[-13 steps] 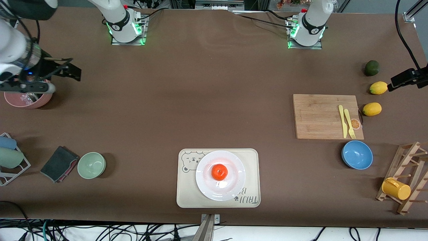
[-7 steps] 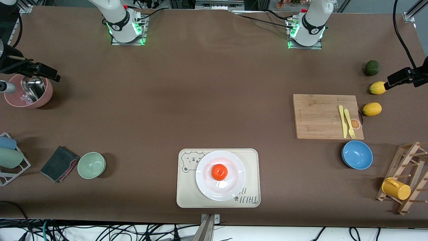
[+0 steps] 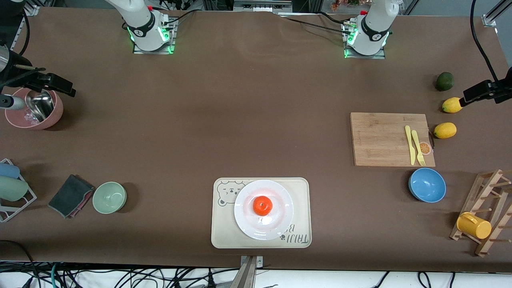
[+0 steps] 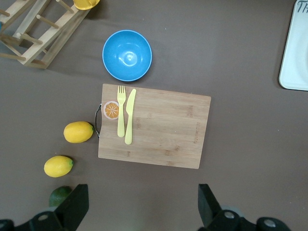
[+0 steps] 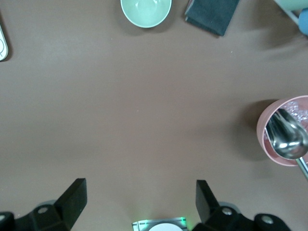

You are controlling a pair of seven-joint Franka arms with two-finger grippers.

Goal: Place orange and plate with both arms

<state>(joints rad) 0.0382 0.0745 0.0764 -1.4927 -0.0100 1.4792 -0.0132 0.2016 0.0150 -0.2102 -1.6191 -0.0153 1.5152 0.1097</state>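
White plate (image 3: 263,209) sits on the tray (image 3: 218,236) at the desk's near edge, orange (image 3: 263,205) at its centre. Left gripper (image 4: 140,207) and right gripper (image 5: 140,202) hang released, empty, at opposite ends; placing looks done.

Lighting's pretty even and bright from overhead. Soft short shadows sit beside the green bowl (image 3: 109,197) and blue bowl (image 3: 427,185). The white plate (image 3: 245,222) throws some glare with a pinkish tint around the orange (image 3: 262,205). Everything's sharp; green LEDs glow along the frame's top.
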